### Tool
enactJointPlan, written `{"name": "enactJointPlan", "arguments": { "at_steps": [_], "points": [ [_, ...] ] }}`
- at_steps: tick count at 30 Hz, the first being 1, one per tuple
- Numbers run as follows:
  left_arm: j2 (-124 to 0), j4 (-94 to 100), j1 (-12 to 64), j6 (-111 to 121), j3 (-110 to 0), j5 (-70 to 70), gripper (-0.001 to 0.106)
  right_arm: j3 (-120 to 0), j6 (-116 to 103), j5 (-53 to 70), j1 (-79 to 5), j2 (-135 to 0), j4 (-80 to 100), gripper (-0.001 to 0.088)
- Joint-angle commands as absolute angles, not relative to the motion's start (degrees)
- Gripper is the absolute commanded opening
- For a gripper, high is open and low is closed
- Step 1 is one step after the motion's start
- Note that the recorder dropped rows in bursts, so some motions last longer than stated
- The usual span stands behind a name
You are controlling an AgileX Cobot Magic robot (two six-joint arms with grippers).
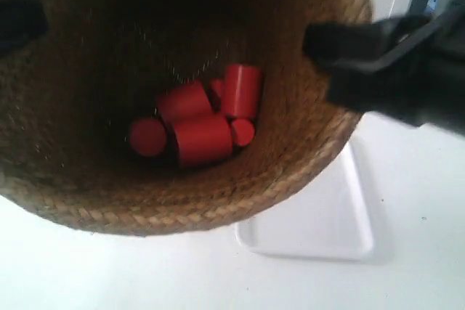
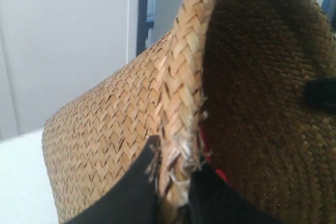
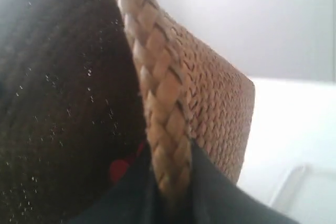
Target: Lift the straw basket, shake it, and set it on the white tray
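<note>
The straw basket (image 1: pixel 290 172) hangs in the air close to the exterior camera and fills most of that view, its mouth tilted toward it. Several red cylinders (image 1: pixel 200 136) lie inside it. My left gripper (image 2: pixel 174 179) is shut on the basket's braided rim (image 2: pixel 184 93), one finger outside and one inside. My right gripper (image 3: pixel 170 177) is shut on the opposite part of the rim (image 3: pixel 157 93). The white tray (image 1: pixel 320 230) lies on the table below, partly hidden behind the basket (image 3: pixel 220 108).
A white table (image 1: pixel 109 274) spreads under the basket. A corner of the tray (image 3: pixel 307 195) shows in the right wrist view. A pale wall and a dark upright post (image 2: pixel 143 9) stand behind.
</note>
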State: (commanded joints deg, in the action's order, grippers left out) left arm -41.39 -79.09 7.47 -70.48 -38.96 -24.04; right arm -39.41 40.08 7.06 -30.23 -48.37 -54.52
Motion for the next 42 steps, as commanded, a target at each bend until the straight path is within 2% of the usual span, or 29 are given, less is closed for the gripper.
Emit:
{"name": "enactJointPlan", "arguments": {
  "at_steps": [2,4,9,14,17,19,22,24,27,30,31,32,34,35,37,39,41,42],
  "points": [
    [-38.6,-79.3,7.5,-70.3,-41.6,-26.8,0.0,-43.1,40.0,14.1,-30.2,-44.3,-54.5,0.0],
    [-37.2,-80.0,7.5,-70.6,-42.2,-24.7,0.0,-43.8,40.0,14.4,-30.2,-42.2,-54.5,0.0],
    [-43.2,-82.7,7.5,-72.4,-37.3,-16.6,0.0,-36.4,43.1,-1.0,-30.2,-49.9,-54.0,0.0],
    [-39.1,-83.0,7.5,-73.3,-43.0,-25.6,0.0,-44.9,42.3,16.3,-30.2,-44.8,-54.1,0.0],
    [-42.5,-83.9,7.5,-74.3,-38.9,-17.9,0.0,-39.3,43.4,6.3,-30.2,-48.3,-53.9,0.0],
    [-45.6,-85.2,7.5,-72.9,-37.3,-17.7,0.0,-36.8,43.5,0.6,-30.2,-53.2,-54.0,0.0],
    [-42.7,-84.9,7.5,-73.7,-40.4,-26.4,0.0,-40.9,43.2,11.7,-30.2,-51.1,-54.4,0.0],
    [-40.3,-84.9,7.5,-73.6,-42.8,-27.5,0.0,-44.2,43.0,15.3,-30.2,-46.9,-54.8,0.0],
    [-40.3,-84.9,7.5,-73.7,-40.2,-21.1,0.0,-41.8,42.8,8.2,-30.2,-45.9,-54.5,0.0],
    [-44.8,-85.2,7.5,-73.4,-36.6,-17.8,0.0,-37.4,42.8,-0.7,-30.2,-52.5,-54.5,0.0],
    [-45.1,-85.2,7.5,-73.0,-37.0,-19.5,0.0,-37.8,42.3,1.0,-30.2,-53.6,-54.7,0.0],
    [-42.9,-85.2,7.5,-73.5,-40.2,-26.2,0.0,-41.3,40.4,9.7,-30.2,-51.1,-54.9,0.0],
    [-39.9,-85.2,7.5,-72.0,-43.3,-26.9,0.0,-44.8,40.2,14.7,-30.2,-47.2,-55.7,0.0],
    [-39.9,-85.1,7.5,-72.5,-43.0,-24.6,0.0,-44.2,40.2,13.0,-30.2,-47.1,-55.7,0.0],
    [-44.5,-85.1,7.5,-73.2,-39.4,-18.5,0.0,-39.3,40.7,0.8,-30.2,-52.8,-55.2,0.0],
    [-45.2,-85.0,7.5,-72.9,-40.8,-23.3,0.0,-41.1,39.7,5.3,-30.2,-54.5,-55.6,0.0],
    [-41.6,-83.7,7.5,-72.6,-44.3,-28.7,0.0,-45.7,39.3,15.0,-30.2,-49.8,-55.8,0.0],
    [-39.7,-83.4,7.5,-71.7,-45.3,-26.9,0.0,-47.1,37.9,16.4,-30.2,-47.3,-55.8,0.0]
  ]
}}
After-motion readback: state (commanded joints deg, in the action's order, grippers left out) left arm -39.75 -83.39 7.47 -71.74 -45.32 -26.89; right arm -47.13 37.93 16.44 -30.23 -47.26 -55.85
